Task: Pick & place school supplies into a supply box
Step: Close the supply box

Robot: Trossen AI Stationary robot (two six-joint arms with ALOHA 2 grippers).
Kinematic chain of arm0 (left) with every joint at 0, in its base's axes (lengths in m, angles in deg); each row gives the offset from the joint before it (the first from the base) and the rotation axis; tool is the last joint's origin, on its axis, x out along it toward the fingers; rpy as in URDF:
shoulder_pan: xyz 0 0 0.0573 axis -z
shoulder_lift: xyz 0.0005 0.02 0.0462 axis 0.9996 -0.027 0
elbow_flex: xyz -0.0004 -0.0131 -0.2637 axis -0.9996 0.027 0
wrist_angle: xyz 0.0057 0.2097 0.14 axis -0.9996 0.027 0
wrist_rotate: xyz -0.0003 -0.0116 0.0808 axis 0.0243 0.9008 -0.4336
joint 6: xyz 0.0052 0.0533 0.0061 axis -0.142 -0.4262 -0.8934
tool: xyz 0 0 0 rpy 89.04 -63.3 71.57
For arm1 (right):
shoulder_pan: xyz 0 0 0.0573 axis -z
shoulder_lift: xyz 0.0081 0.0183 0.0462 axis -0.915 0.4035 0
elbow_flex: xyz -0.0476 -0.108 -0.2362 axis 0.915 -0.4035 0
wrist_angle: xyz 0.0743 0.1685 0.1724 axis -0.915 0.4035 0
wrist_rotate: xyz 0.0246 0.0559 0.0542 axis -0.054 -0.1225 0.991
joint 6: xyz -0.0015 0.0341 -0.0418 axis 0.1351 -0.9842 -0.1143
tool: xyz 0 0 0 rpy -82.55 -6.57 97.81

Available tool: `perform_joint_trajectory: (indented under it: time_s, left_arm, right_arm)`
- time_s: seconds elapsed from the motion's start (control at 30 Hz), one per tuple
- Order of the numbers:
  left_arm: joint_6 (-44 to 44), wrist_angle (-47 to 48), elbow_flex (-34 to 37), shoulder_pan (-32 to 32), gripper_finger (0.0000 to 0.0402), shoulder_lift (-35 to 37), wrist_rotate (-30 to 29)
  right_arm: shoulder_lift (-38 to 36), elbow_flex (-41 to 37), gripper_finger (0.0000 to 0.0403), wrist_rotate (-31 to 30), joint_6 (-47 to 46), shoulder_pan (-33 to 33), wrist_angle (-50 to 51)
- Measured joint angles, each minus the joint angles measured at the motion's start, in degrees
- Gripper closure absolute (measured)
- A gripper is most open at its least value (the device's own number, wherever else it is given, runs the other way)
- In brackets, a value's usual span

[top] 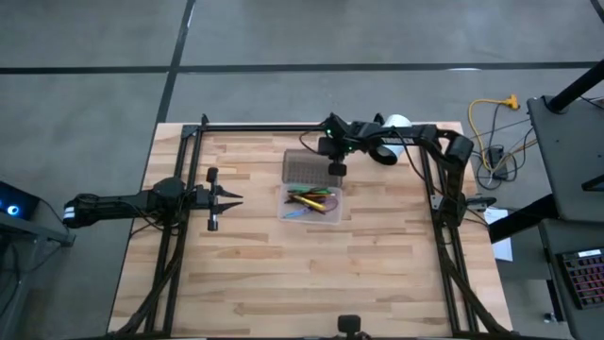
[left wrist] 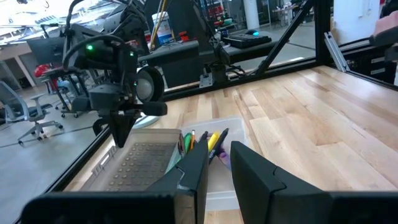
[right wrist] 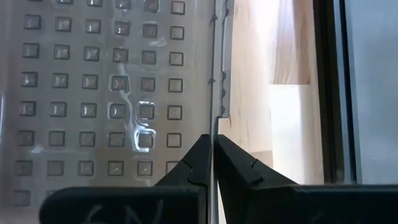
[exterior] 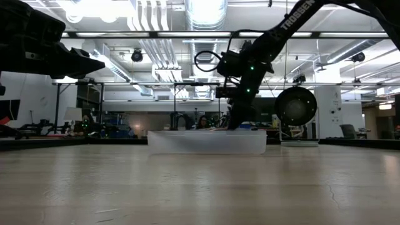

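High view shows the supply box (top: 312, 201) near the middle of the table (top: 283, 283), its grey textured lid (top: 306, 170) swung open and lying flat on the far side of the tray. The school supplies (top: 310, 200) — pencils and pens in green, yellow, orange and blue — already lie inside the tray; none can be seen loose on the wood around the box. Scissors cannot be made out. The right gripper (top: 335, 169) stands at the lid's far edge, fingers pinched shut; the right wrist view puts that edge of the lid (right wrist: 212, 74) running straight up from the closed fingertips (right wrist: 212, 149), so the grip reads as a clamp on the thin lid rim. The left gripper (top: 231, 199) hangs well to the left of the box, above the table, aimed at it, jaws slightly parted with nothing between them. A white cylinder (top: 397, 122) sits beyond the box near the far rail, untouched. Judgement: packing appears finished and the step in hand is closing the lid. Next move calls for swinging the rim up and over in an arc about the hinge, toward the tray, without dragging the light box across the wood — the idle left arm could steady the tray if it slides.
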Motion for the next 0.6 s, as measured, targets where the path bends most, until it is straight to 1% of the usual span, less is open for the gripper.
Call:
perform_joint_trajectory:
  time_s: [0.17,0.3,0.6]
  left_arm:
    - [0.0,0.0,0.0,0.0,0.0348,0.0,0.0]
    - [0.0,0.0,0.0,0.0,0.0348,0.0,0.0]
    - [0.0,0.0,0.0,0.0,0.0348,0.0,0.0]
  right_arm:
    - [0.0,-0.1,0.0394,-1.5,0.8,-2.4,0.0]
    - [0.0,-0.1,0.0394,-6.5,1.2,-4.1,-0.1]
    - [-1.8,-0.4,0.0394,-7.1,1.3,-4.7,-0.9]
